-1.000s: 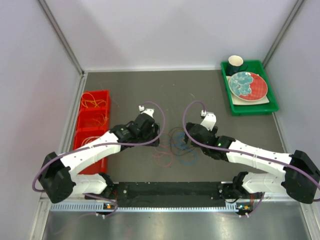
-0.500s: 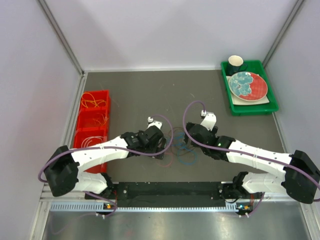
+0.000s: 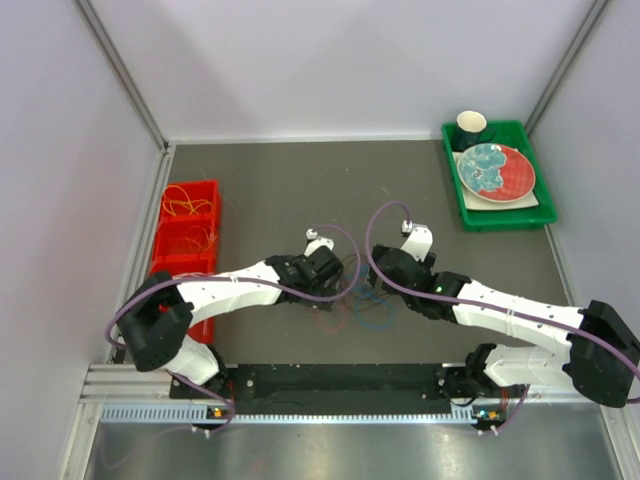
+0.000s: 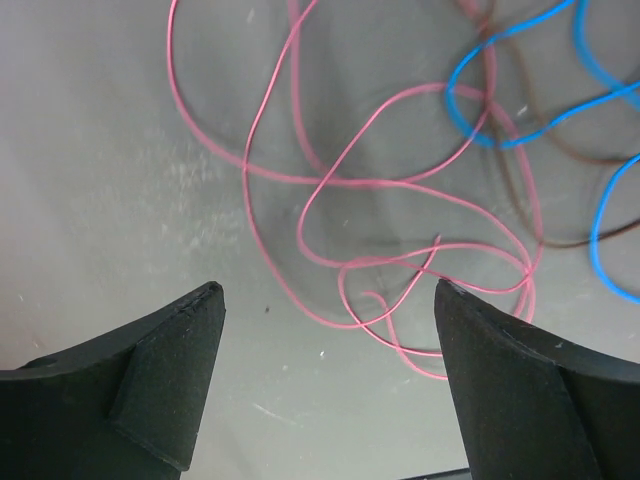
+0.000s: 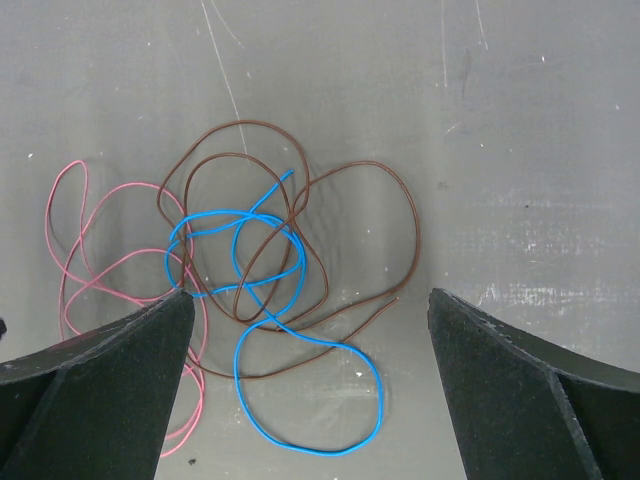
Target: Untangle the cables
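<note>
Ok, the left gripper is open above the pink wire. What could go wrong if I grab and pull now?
1. Several loops of the pink wire lie under the open left gripper, so closing may pinch two strands at once.
2. The pink wire crosses the blue wire and the brown wire, so pulling could drag them along or tighten the tangle.
3. The right gripper hovers open over that tangle and holds nothing down.

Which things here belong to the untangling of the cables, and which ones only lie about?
For the job: pink cable, blue cable, brown cable, tangled together mid-table; red bins, holding orange wires.
Only lying about: green tray, the plate and the cup in it.
</note>
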Robot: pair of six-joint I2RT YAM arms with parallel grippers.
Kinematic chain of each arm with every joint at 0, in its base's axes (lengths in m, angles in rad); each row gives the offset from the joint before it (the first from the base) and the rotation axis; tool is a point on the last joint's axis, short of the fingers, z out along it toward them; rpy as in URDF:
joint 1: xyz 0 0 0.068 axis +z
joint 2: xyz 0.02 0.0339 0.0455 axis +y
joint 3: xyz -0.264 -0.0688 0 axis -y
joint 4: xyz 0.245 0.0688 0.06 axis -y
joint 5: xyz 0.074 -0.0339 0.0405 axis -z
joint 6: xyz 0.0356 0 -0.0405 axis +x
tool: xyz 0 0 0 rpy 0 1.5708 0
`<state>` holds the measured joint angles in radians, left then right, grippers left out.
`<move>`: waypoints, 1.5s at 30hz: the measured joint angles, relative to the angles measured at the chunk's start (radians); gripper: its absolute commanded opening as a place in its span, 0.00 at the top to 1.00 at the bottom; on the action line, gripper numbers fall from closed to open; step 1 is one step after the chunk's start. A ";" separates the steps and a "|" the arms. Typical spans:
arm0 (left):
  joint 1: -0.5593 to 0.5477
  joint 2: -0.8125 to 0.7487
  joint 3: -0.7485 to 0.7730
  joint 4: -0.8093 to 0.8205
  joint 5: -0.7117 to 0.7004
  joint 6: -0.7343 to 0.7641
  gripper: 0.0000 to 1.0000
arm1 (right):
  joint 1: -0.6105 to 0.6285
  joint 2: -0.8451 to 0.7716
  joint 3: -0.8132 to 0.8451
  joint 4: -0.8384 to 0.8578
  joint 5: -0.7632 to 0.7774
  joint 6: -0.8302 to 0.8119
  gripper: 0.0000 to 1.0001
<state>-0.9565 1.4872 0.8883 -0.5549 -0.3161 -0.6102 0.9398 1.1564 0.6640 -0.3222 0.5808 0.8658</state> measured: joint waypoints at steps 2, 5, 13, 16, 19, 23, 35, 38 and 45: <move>0.000 0.024 0.033 -0.005 -0.002 0.032 0.11 | 0.000 0.000 0.000 0.000 0.000 0.000 0.01; 0.000 0.058 0.089 -0.030 -0.006 0.094 0.09 | 0.000 0.000 0.000 0.000 0.000 0.000 0.01; 0.000 0.049 0.134 -0.073 0.041 0.288 0.04 | 0.000 0.000 0.000 0.000 0.000 -0.001 0.01; 0.000 -0.016 0.110 -0.067 0.095 0.391 0.05 | 0.000 0.000 0.000 0.000 0.000 -0.002 0.01; 0.000 -0.065 0.106 -0.066 0.140 0.478 0.07 | 0.000 0.000 0.000 0.000 0.000 -0.002 0.01; -0.001 -0.078 0.098 -0.065 0.186 0.562 0.09 | 0.000 0.000 0.000 0.000 0.000 -0.002 0.01; -0.002 0.015 0.065 -0.013 0.179 0.711 0.10 | 0.000 -0.002 0.000 0.001 -0.001 -0.002 0.01; -0.002 0.040 0.061 0.016 0.172 0.726 0.09 | 0.000 -0.003 0.000 0.001 -0.001 -0.002 0.01; -0.002 0.122 0.060 0.097 0.171 0.760 0.09 | -0.002 -0.103 -0.038 -0.004 0.045 0.031 0.01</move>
<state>-0.9585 1.6096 0.9485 -0.4576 -0.1452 0.1501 0.9379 1.0531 0.6258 -0.3264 0.6254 0.8970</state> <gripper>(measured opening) 0.916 0.988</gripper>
